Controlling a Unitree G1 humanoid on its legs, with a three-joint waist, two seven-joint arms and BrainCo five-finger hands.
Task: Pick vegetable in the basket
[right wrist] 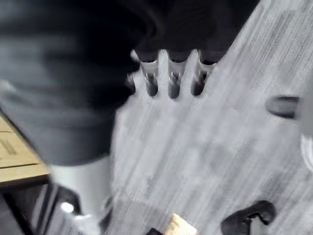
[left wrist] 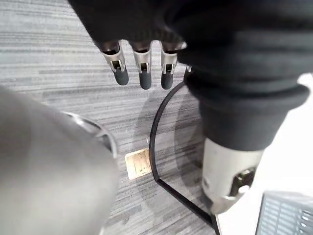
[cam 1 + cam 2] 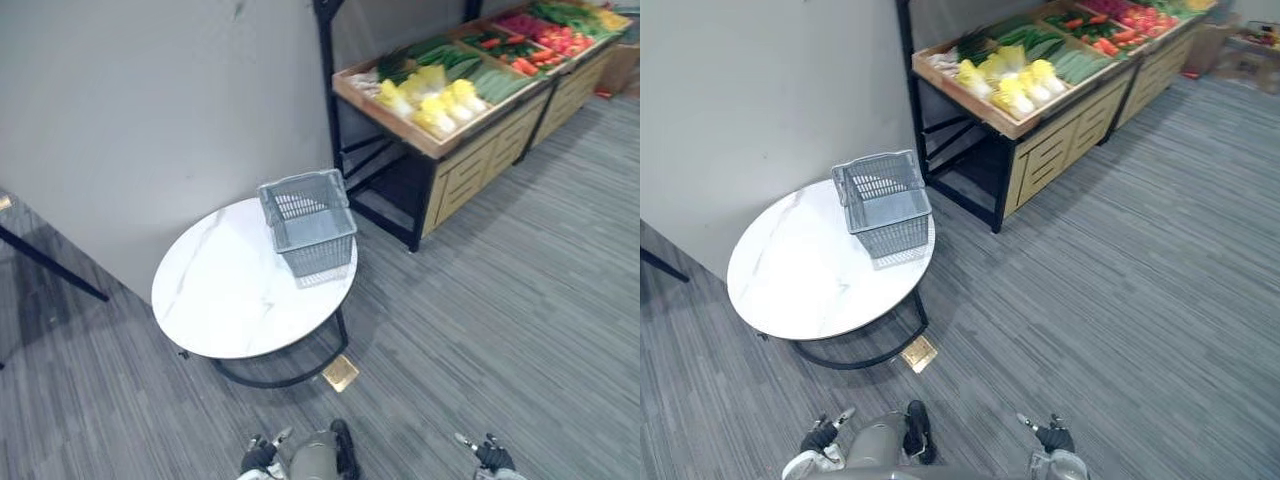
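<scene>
Vegetables (image 3: 440, 100) lay on the stand (image 3: 470, 170) at upper right, basket (image 3: 315, 235) empty mid-frame on the table (image 3: 230, 290); left hand (image 3: 260, 458) and right hand (image 3: 492, 457) hung open, empty, so reaching the basket seemingly came first.

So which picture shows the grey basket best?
The left eye view: the whole basket stands on the white table, mid-picture. The right eye view shows it off-centre; the left wrist view, just a corner.

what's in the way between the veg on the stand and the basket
Nothing visible. The grey basket sits on the round table at its edge nearest the vegetable stand, with bare carpet between them.
</scene>
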